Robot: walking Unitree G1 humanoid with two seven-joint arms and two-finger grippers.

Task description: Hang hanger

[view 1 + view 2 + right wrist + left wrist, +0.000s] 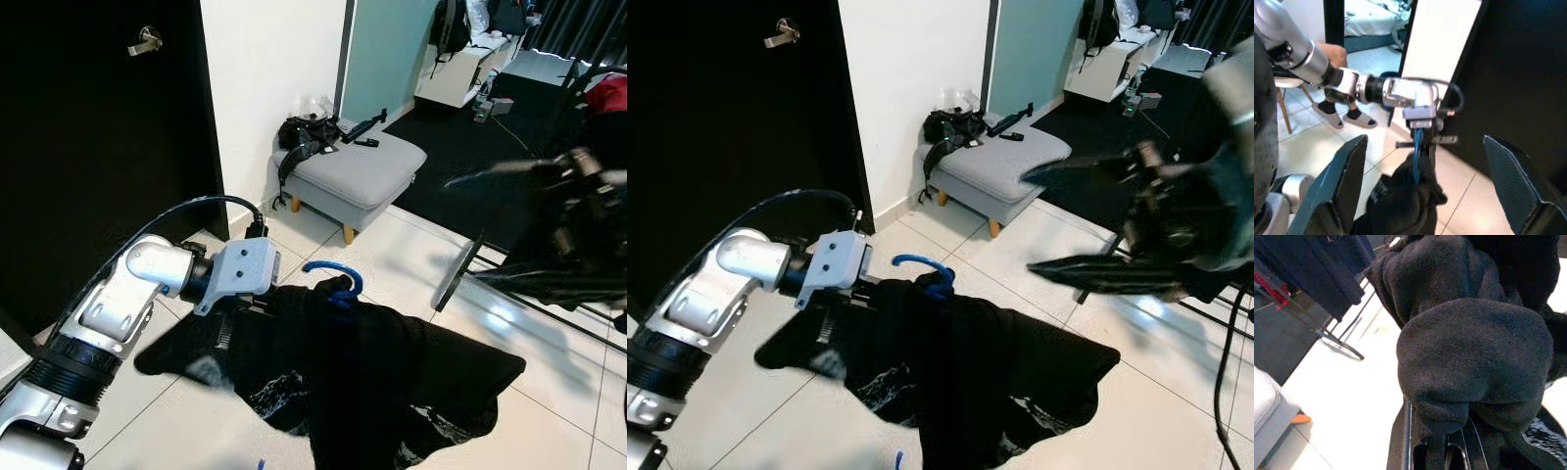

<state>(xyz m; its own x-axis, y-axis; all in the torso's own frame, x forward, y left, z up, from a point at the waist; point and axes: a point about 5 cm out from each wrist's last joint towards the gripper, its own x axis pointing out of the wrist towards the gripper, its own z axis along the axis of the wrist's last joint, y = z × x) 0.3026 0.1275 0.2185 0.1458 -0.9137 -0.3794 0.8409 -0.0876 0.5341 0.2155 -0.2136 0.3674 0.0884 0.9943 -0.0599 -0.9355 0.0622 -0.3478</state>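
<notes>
Hanging is not yet happening: left gripper (257, 305) jaws are clamping the blue hanger (333, 279) under its black garment (362, 372), right gripper (1422, 188) jaws gaping wide apart.

No readable text, labels, brands or numbers anywhere; white print on the black garment (392, 382) too blurred to read.

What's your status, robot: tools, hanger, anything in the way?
Left tool shut on blue hanger carrying black garment. Right tool open, raised, blurred. Clothes rack base ahead on floor; grey footstool by the wall.
</notes>
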